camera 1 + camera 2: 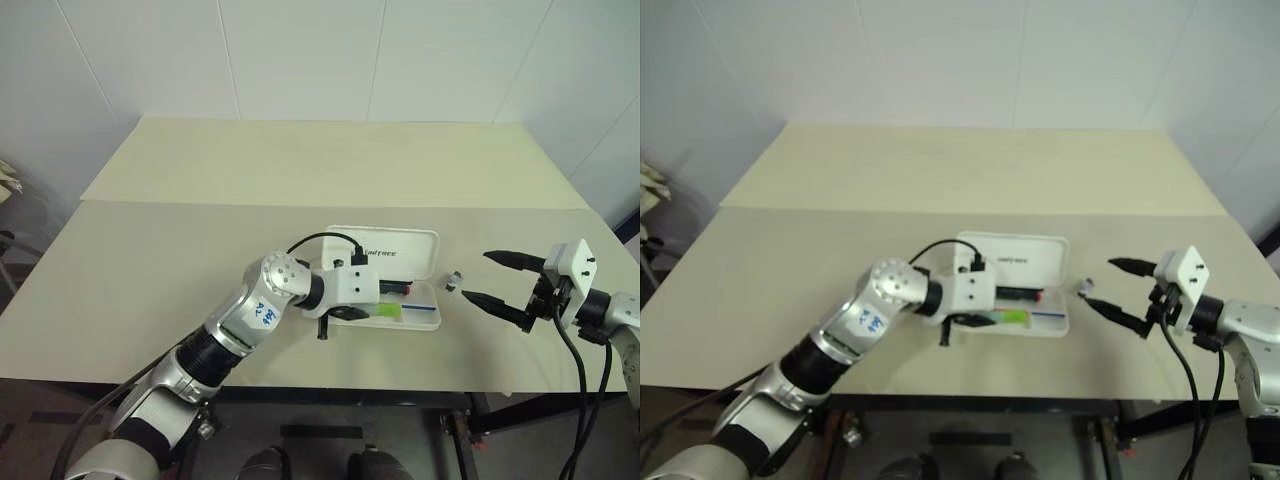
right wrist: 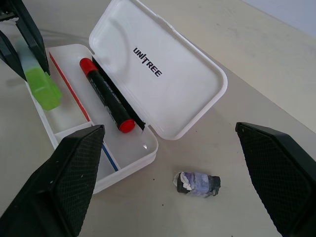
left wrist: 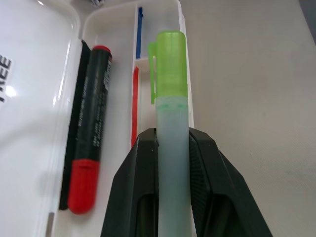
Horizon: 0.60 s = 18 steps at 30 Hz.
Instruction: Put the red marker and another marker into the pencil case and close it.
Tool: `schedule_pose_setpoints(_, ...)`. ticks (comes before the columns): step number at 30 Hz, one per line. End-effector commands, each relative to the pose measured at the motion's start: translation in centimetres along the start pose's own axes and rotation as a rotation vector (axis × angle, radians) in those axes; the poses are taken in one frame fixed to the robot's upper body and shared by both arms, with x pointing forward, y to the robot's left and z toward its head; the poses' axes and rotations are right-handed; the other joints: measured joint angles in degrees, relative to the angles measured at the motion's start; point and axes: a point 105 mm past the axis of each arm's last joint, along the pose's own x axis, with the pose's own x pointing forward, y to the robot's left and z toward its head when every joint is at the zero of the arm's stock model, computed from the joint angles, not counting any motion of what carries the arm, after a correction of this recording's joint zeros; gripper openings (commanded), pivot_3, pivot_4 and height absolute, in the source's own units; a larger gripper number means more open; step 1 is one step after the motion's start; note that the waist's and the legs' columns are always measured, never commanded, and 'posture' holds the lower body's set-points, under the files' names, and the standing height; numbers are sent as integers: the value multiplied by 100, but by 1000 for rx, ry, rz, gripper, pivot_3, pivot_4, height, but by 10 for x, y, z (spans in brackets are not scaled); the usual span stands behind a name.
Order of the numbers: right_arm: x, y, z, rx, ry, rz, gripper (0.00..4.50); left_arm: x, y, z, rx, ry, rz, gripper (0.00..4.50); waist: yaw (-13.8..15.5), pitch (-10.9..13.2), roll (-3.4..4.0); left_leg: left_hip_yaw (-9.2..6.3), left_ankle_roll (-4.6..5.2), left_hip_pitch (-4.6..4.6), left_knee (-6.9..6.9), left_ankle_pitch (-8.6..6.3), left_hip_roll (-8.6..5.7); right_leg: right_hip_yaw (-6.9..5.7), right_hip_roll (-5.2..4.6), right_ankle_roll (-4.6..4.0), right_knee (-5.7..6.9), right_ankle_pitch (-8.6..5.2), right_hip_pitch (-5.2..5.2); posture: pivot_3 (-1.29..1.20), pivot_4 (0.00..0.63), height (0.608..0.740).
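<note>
Pencil case [image 1: 400, 262] open near the middle of the tabletop [image 1: 180, 250], lid back. Red marker [image 2: 107, 96] inside, along the hinge side. Highlighter [image 3: 171, 123] over the front compartment, clamped in the left gripper [image 3: 173, 163]. Small stub [image 2: 197, 183] just right of the case, between it and the right gripper [image 1: 490, 278].

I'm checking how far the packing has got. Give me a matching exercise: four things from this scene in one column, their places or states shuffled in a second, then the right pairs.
Things:
1. red marker
2. green highlighter
3. pencil case
4. right claw

States:
A. open, holding nothing
B. lid open, on the table
C. gripped by the left claw over the case
D. lying in the case beside the lid

Pairs: 1-D, 2-C, 3-B, 4-A
</note>
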Motion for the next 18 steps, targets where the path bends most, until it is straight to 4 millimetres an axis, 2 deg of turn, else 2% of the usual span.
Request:
schedule_pose_setpoints(1, -3, -3, 10, -33, -32, -17, 4500, 0, 7, 9, 51, -2, 37, 410, 0, 0, 0, 0, 0, 0, 0, 0, 0, 0, 0, 0, 0, 0, 0, 0, 150, 740)
schedule_pose_setpoints(11, -4, -2, 10, -32, -31, -23, 4500, 1, 5, 7, 59, 16, 20, 410, -2, 0, 0, 0, 0, 0, 0, 0, 0, 0, 0, 0, 0, 0, 0, 0, 150, 740)
schedule_pose_setpoints(18, -4, -2, 9, -30, -30, -24, 4500, 1, 4, 6, 58, 23, 26, 2694, -1, 0, 0, 0, 0, 0, 0, 0, 0, 1, 0, 0, 0, 0, 0, 0, 150, 740)
